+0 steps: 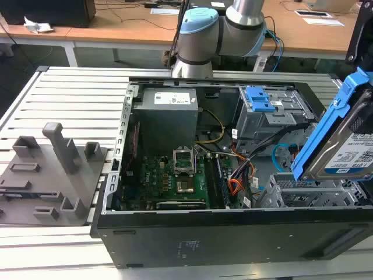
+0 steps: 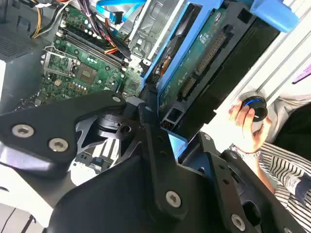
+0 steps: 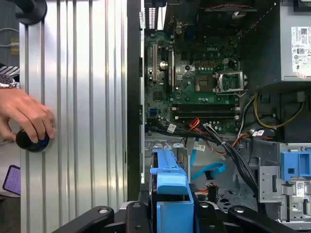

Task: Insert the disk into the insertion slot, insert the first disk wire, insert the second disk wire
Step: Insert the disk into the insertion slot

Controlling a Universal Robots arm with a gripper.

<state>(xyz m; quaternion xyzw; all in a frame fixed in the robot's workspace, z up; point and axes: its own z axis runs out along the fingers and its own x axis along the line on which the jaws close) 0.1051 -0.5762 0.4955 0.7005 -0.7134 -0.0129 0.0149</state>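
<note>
The disk (image 1: 344,143), a silver drive in a bright blue caddy, hangs tilted above the right end of the open computer case. Its green circuit-board side (image 2: 194,63) faces the second wrist view. My gripper (image 3: 170,216) is shut on the caddy (image 3: 169,187), with black fingers (image 3: 133,213) on either side. The insertion slot (image 1: 309,195), a low perforated metal bay, lies just below the disk, apart from it. The second disk wire (image 1: 281,153), a light-blue flat cable (image 3: 209,171), loops loose beside the slot. Among the bundled wires I cannot tell which is the first disk wire.
A taller grey cage with a blue latch (image 1: 259,99) stands behind the slot. The motherboard (image 1: 169,178) and power supply (image 1: 166,114) fill the case's left half. A person's hand (image 3: 24,116) rests on a black knob (image 3: 31,141) beside the case. A grey fixture (image 1: 52,169) sits at the exterior view's left.
</note>
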